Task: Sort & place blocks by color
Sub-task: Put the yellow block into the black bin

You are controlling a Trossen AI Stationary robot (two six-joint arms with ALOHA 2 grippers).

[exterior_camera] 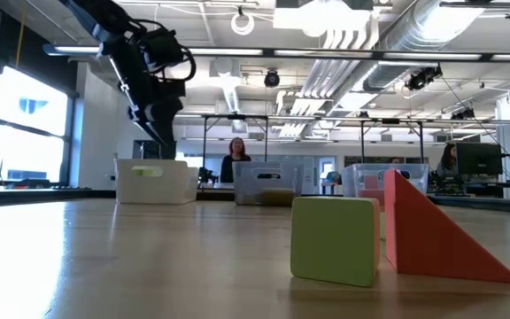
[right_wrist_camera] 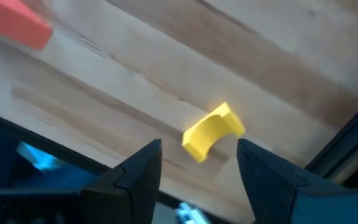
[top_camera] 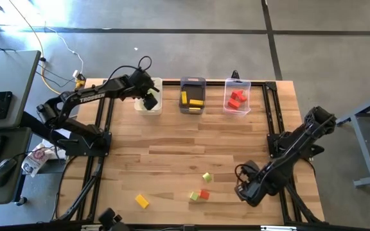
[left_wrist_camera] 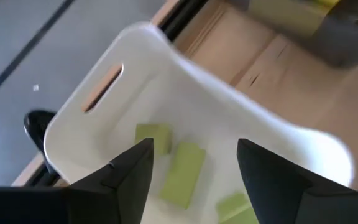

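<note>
My left gripper (top_camera: 150,101) (left_wrist_camera: 194,163) hangs open over the white bin (top_camera: 148,102) at the table's far edge. It holds nothing, and the low view shows the left gripper (exterior_camera: 159,124) at the white bin's rim. Three light green blocks (left_wrist_camera: 182,171) lie on the bin's floor. My right gripper (top_camera: 243,190) (right_wrist_camera: 199,163) is open near the table's near right corner and points down. On the table lie a green block (top_camera: 206,176), a green and red pair (top_camera: 200,195) and a yellow block (top_camera: 142,201) (right_wrist_camera: 213,132).
The dark grey bin (top_camera: 192,96) holds yellow blocks and the clear bin (top_camera: 237,97) holds red ones; both stand in a row with the white bin. A green block (exterior_camera: 335,239) and a red wedge (exterior_camera: 432,235) sit close to the low camera. People sit far behind the table.
</note>
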